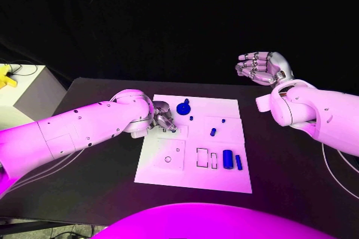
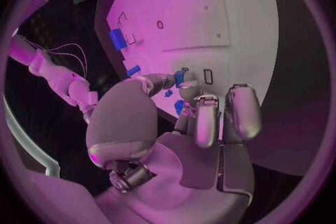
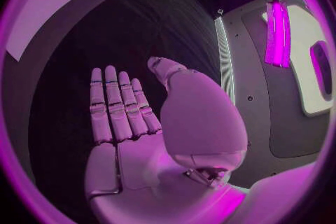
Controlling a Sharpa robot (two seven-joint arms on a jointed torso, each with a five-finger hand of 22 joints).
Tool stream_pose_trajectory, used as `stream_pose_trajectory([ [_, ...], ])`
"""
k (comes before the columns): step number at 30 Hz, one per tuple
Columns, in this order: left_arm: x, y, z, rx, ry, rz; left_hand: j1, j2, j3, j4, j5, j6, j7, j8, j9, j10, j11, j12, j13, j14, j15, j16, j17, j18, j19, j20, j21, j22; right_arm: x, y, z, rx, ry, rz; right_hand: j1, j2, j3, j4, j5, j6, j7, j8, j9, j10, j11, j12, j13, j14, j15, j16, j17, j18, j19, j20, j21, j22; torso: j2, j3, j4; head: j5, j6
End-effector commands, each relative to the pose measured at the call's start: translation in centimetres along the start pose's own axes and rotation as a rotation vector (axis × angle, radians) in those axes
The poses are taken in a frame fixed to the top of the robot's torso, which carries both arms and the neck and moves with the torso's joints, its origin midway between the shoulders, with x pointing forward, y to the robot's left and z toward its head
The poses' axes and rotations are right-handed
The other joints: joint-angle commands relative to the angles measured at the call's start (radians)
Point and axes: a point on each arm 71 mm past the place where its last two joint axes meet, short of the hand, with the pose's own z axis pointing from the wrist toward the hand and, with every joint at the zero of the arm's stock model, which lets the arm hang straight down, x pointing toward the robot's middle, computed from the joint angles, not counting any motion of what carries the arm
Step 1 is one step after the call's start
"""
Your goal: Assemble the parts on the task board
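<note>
On my head view the task board (image 1: 196, 171) lies as a white plate in the middle of the frame, its long axis running top to bottom on the black table (image 1: 299, 171); near its lower right two blue cylinders (image 1: 227, 159) lie side by side, long axes also top to bottom, the right one thinner; a small blue peg (image 1: 213, 131) sits mid-board, tilted slightly, with a tinier blue piece (image 1: 191, 117) above it; a round blue gear-like part (image 1: 183, 109) sits near the board's top edge. My left hand (image 1: 162, 120) rests over the board's upper left, fingers curled down; in the left wrist view the fingertips (image 2: 187, 89) close around a small blue part (image 2: 180, 77), touching it, though I cannot tell which way that part points. My right hand (image 1: 260, 67) hangs in the upper right of the frame, well apart from the board, holding nothing; the right wrist view shows its fingers (image 3: 115, 103) straight and close together, palm flat.
</note>
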Motion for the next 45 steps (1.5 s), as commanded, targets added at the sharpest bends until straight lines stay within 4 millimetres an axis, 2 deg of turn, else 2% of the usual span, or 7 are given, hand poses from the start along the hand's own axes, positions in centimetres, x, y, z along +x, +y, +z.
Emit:
stream_pose_trajectory([
  [1,0.18,-0.21,0.03,0.012,0.018,0.014,0.002,0.009,0.241,-0.235,0.003,0.012,-0.007,0.002,0.001,0.005,-0.003,0.006,0.001,0.091,-0.009,0.003,0.22,-0.006,0.002,-0.003,0.006,0.002,0.13,0.12,0.01,-0.016,0.013,0.007,-0.01,0.003,-0.001,-0.005,0.003,0.004,0.071,-0.004,-0.001,0.0,0.004,-0.005,-0.001,-0.005,0.003,-0.003,-0.001,0.006,0.007,-0.001,0.0,-0.001,0.0,-0.0004,-0.0002,0.0,0.0],
  [21,0.38,-0.07,0.28,0.002,0.025,0.015,0.002,0.009,0.241,-0.235,0.003,0.012,-0.007,0.002,0.001,0.005,-0.003,0.006,0.001,0.091,-0.009,0.003,0.22,-0.006,0.002,-0.003,0.006,0.002,0.15,0.12,-0.04,-0.014,0.017,0.01,-0.011,0.004,-0.002,-0.006,0.003,0.005,0.072,-0.005,-0.001,0.001,0.005,-0.007,-0.001,-0.005,0.004,-0.003,-0.003,0.006,0.006,-0.001,-0.001,-0.003,0.0,-0.0005,-0.0003,0.0,0.0],
  [45,0.94,-0.12,0.65,-0.028,0.095,0.063,0.0,0.009,0.242,-0.235,0.002,0.012,-0.008,0.002,0.002,0.007,-0.003,0.008,0.005,0.091,-0.01,0.004,0.222,-0.005,0.001,-0.003,0.005,0.0,0.25,0.17,-0.11,-0.015,0.025,0.009,-0.011,0.004,-0.002,-0.007,0.004,0.005,0.073,-0.006,-0.002,0.003,0.005,-0.01,-0.001,-0.006,0.004,-0.003,-0.006,0.005,0.005,0.0,-0.001,-0.005,0.0,0.0014,-0.0001,0.002,0.0],
])
